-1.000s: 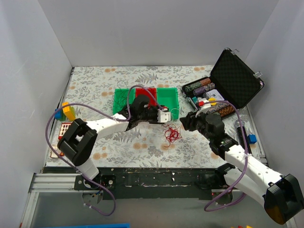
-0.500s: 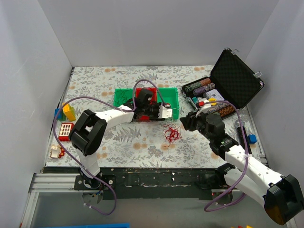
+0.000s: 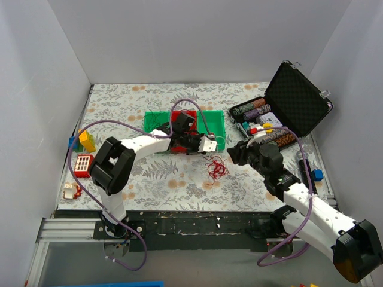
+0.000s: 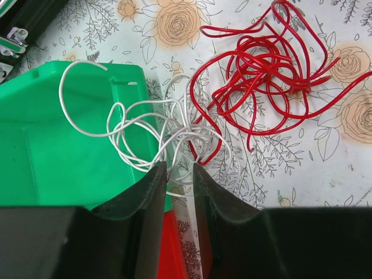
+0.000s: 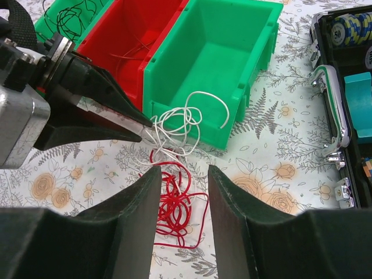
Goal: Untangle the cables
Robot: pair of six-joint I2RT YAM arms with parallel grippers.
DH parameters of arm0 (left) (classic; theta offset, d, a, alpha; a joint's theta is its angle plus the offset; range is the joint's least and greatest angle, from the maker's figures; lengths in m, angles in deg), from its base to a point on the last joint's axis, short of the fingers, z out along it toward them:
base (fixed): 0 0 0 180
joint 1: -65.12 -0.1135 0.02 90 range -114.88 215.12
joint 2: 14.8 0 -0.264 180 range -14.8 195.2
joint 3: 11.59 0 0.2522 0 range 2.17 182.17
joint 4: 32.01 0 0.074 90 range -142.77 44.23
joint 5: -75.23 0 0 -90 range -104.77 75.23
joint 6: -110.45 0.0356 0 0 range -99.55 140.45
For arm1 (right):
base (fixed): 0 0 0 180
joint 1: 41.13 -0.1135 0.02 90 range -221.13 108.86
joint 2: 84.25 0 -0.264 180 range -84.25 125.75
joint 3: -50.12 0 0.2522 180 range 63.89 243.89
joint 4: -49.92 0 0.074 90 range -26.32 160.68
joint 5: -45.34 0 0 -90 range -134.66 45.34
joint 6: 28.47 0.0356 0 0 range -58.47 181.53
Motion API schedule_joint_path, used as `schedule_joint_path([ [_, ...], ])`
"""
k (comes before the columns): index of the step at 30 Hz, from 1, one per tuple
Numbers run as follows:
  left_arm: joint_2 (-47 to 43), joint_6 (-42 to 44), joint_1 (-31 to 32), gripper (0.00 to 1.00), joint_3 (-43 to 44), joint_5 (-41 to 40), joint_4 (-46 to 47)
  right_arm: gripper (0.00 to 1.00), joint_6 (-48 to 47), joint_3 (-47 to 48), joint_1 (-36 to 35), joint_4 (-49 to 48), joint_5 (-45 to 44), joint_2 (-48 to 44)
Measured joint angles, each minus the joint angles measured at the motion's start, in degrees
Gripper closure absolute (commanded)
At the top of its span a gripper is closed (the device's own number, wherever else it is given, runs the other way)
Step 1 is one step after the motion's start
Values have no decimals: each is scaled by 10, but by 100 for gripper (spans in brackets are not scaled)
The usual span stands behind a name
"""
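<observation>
The left gripper (image 4: 179, 168), jaws narrow, nips a thin white plastic-coated wire (image 4: 187, 135) (its loops drape over the corner of a green plastic bin (image 4: 52, 145)). The wire overlaps a tangle of glossy red wires (image 4: 258, 64) on the flowered tablecloth (image 4: 349, 157). The right gripper (image 5: 181, 171) hovers above, jaws parted and empty.

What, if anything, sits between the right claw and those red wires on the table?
Nothing visible. The right gripper hangs open over the red wires, with only air between. The white wires, pinched by the left gripper, lie just beyond, at the green bin's corner.
</observation>
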Motion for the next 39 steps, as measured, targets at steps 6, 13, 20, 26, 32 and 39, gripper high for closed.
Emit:
schedule_joint_path([
  [6, 8, -8, 0, 100, 1, 0, 6, 55, 0, -6, 0, 0, 0, 0],
  [13, 4, -27, 3, 100, -7, -19, 52, 56, 0, -6, 0, 1, 0, 0],
  [20, -96, -100, 8, 100, -27, -43, 78, 46, 2, -6, 0, 2, 0, -2],
  [26, -230, -170, 24, 100, -8, -41, 105, 37, 1, -4, 0, -6, 25, -2],
  [32, -292, -191, 51, 100, -8, -38, 116, 30, -1, 34, 0, -22, 48, -2],
  [39, -283, -192, 70, 100, 2, -60, 107, 27, -2, 72, 0, -86, 95, -8],
])
